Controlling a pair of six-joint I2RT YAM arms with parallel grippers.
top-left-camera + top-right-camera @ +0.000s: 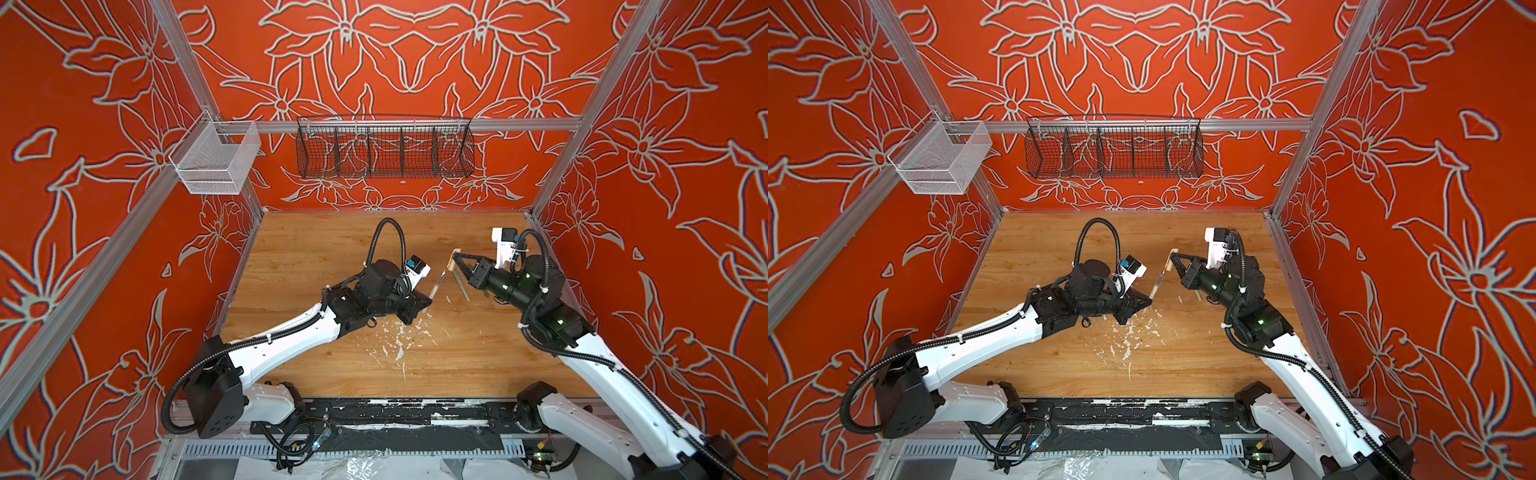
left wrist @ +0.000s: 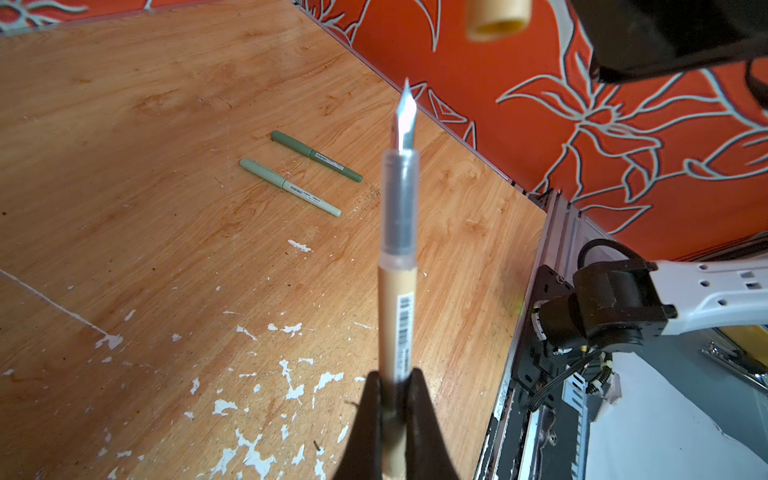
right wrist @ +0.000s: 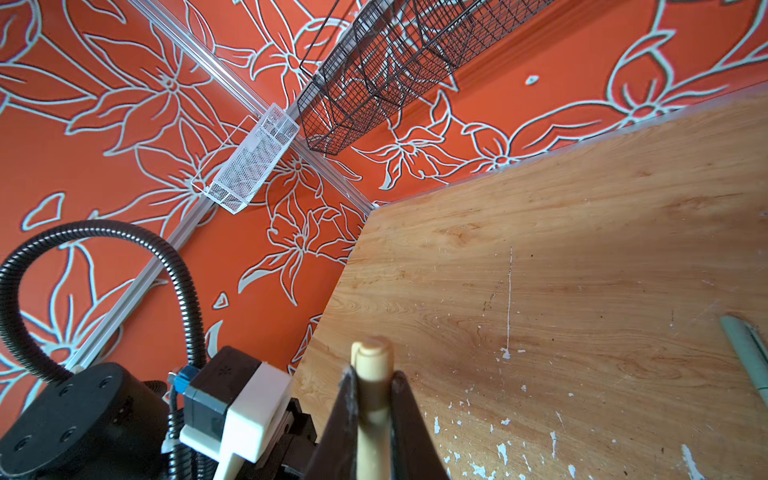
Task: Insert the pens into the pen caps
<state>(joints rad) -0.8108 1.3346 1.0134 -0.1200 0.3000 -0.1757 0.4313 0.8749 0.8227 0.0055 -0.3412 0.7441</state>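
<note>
Just right of centre in both top views, the two arms meet over the wooden table for a mid-air capping. The left gripper is clenched on the tail end of the beige pen. That leaves the front of the barrel and the bare metal nib sticking out free, which suits an insertion: no finger stands in the cap's way. The right gripper is closed across the beige cap, pinching it by its sides so that the open mouth faces the pen. The left wrist view looks up the barrel and shows that hollow yellowish mouth beyond the nib, a little off the pen's line. In a top view the pen slants up toward the cap, with the nib near the mouth but apart from it, so I judge the step to be final alignment before the push. Both pieces are held off the table, probably so that each arm can trim its angle freely. The dark green pen and the pale green pen lie side by side on the wood, near each other without touching, below the right arm in the top views. Both look capped already, so this beige pair seems to be the last. The risk is the nib catching the cap's rim.
</note>
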